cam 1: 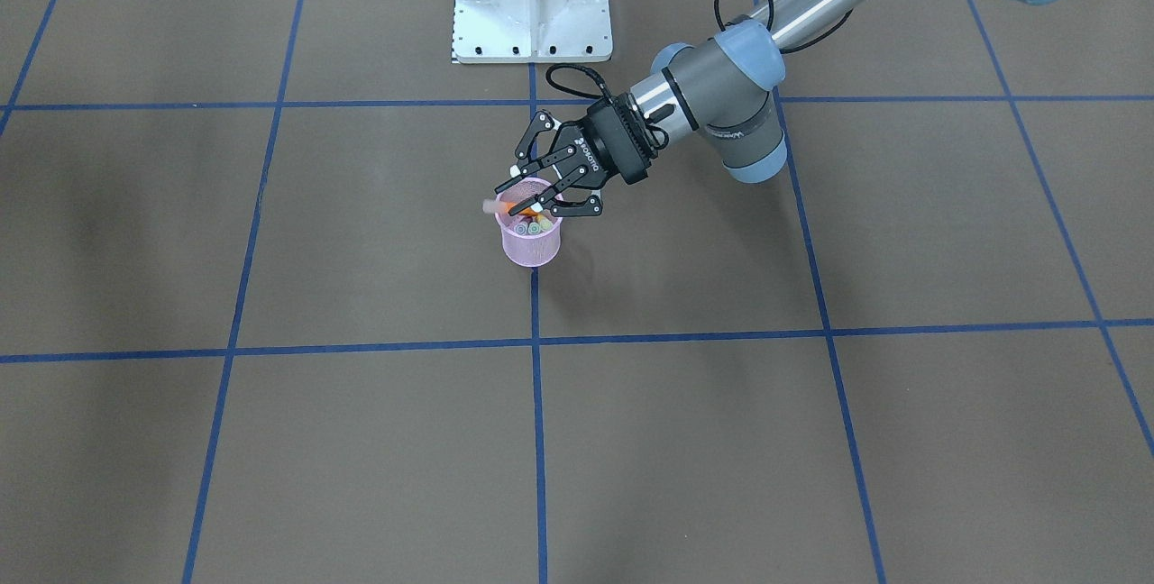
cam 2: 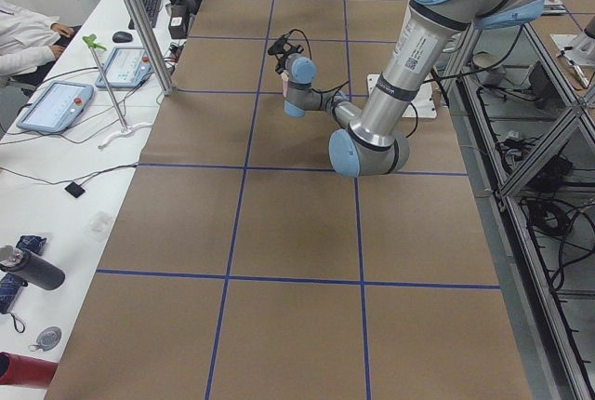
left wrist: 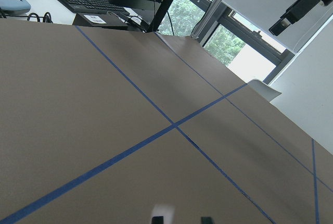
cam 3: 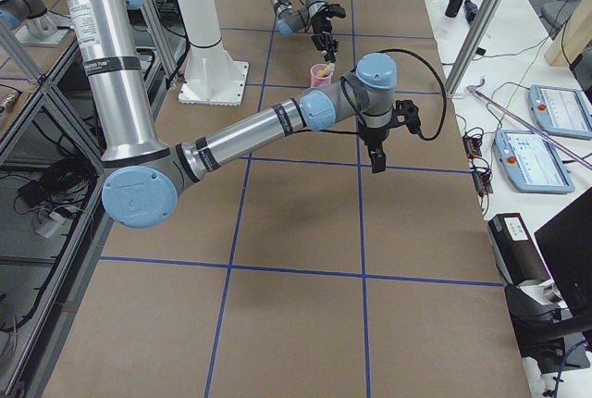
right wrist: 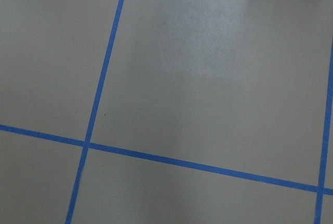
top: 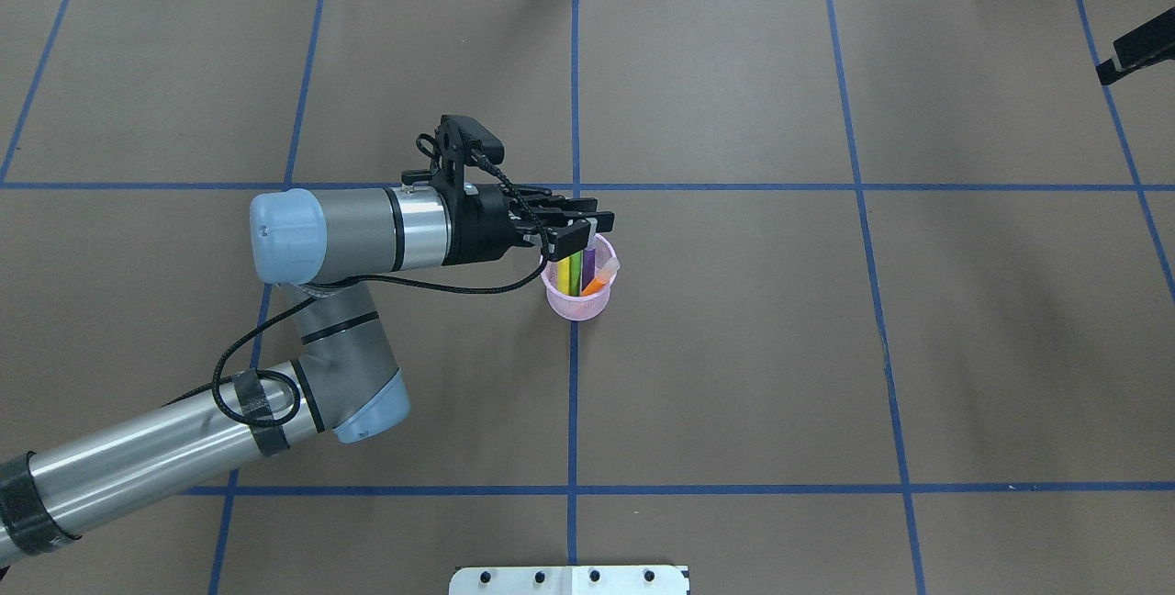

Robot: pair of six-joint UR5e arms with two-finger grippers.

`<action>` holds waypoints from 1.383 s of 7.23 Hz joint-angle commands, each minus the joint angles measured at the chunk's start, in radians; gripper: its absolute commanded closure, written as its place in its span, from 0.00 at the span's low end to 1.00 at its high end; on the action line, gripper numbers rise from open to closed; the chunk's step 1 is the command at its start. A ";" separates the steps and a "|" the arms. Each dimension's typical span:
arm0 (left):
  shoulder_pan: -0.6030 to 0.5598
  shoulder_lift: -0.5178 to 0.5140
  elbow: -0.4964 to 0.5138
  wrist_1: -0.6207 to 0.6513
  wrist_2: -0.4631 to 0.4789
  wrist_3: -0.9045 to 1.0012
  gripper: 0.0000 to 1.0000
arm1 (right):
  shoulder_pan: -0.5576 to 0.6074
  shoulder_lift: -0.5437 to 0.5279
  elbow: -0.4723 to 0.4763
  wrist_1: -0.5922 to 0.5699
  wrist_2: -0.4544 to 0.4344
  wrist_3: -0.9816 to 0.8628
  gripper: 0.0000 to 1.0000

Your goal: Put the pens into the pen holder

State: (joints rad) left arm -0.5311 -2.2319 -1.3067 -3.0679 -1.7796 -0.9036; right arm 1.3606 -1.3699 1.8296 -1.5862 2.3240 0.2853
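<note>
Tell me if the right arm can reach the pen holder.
Probably not from above: the left gripper sits over the mouth of the pen holder. The side facing the right arm looks free.

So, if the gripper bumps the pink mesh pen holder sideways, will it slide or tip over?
The pen holder looks like thin wire mesh narrowing toward its base, so it is probably light and tips easily. The pens stand inside, and the orange pen leans past the rim, likely raising its balance point.

Left arm (top: 349, 232): silver tube links, grey joints, pale-blue end caps, black tape bands, black cable (top: 431, 289) looping lower left. Left gripper (cam 1: 512, 196): black linkage fingers, white lettering on body.
</note>
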 commanded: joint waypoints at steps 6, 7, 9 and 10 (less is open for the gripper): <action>-0.079 0.034 -0.028 0.206 -0.023 -0.003 0.00 | 0.119 -0.021 -0.120 -0.001 0.023 -0.214 0.00; -0.149 0.047 -0.039 0.262 -0.120 0.000 0.00 | 0.158 -0.043 -0.174 0.006 0.018 -0.298 0.00; -0.351 0.112 -0.043 0.340 -0.396 0.101 0.00 | 0.231 -0.144 -0.197 0.012 0.015 -0.337 0.00; -0.444 0.145 -0.048 0.391 -0.516 0.144 0.00 | 0.248 -0.211 -0.196 0.015 0.002 -0.337 0.00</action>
State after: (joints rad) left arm -0.8599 -2.1287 -1.3501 -2.7335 -2.1416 -0.8182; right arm 1.5793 -1.5060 1.6377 -1.5751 2.3371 -0.0436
